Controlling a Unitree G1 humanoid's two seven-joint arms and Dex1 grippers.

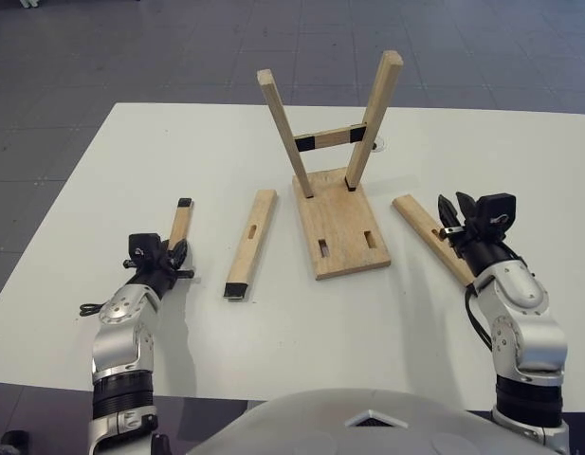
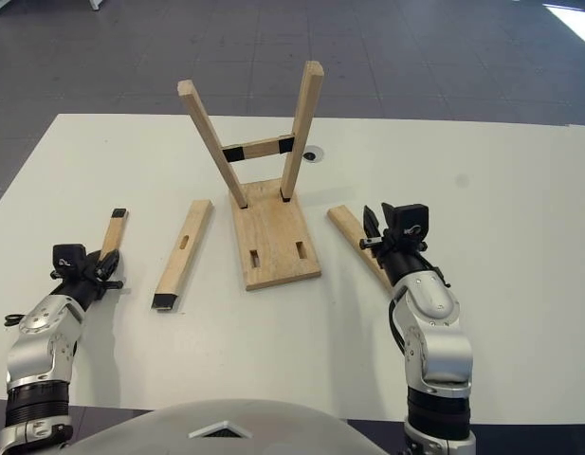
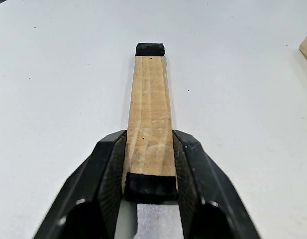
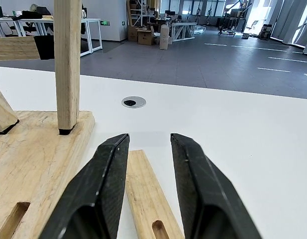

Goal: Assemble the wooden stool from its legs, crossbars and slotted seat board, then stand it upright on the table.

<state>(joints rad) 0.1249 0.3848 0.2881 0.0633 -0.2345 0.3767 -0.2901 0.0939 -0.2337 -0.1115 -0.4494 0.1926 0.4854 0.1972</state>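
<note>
On the table (image 1: 273, 332), left claw (image 3: 149, 137) clasps crossbar (image 3: 150, 89).

One seat board (image 1: 344, 226) out there, and four legs: two upright (image 1: 284, 133) (image 1: 377, 114), two flat (image 1: 249, 244) (image 1: 417, 220). Two crossbars (image 1: 332, 138) (image 1: 180, 224).

Silver arms (image 1: 524, 327), black cables (image 1: 474, 318), black angular jaws.
</note>
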